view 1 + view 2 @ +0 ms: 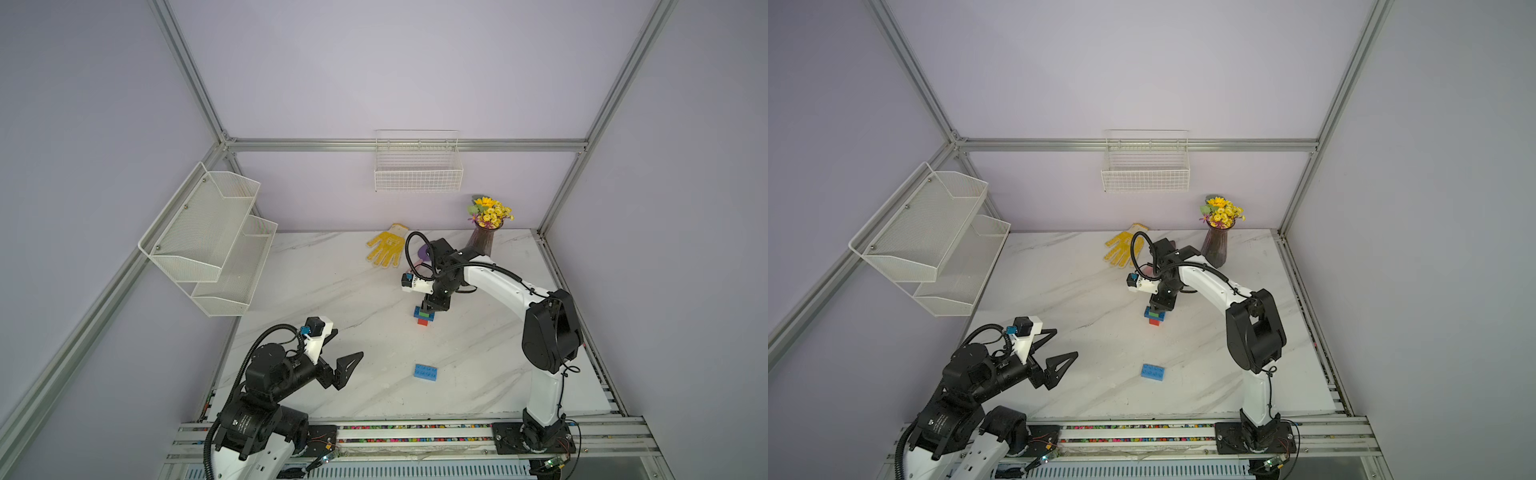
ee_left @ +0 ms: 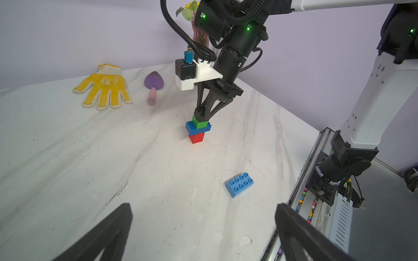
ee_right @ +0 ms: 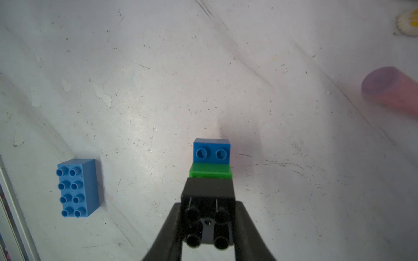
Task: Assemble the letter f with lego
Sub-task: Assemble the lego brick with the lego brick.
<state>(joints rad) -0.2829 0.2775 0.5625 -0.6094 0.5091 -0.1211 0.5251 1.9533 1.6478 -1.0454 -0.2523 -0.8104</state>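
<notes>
Left jaws gape over the scuffed marble worktop's (image 1: 332,291) front left corner (lilac walls (image 1: 415,83) around); right jaws clench the black brick (image 3: 208,189).

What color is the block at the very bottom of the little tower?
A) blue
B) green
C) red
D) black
C: the red brick is lowest, beneath the blue bar, the green brick and the black brick.

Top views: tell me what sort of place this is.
Probably a robot lab cell: an aluminium frame, a left arm and right arm mounted on a rail, and staged props like a glove and vase.
</notes>
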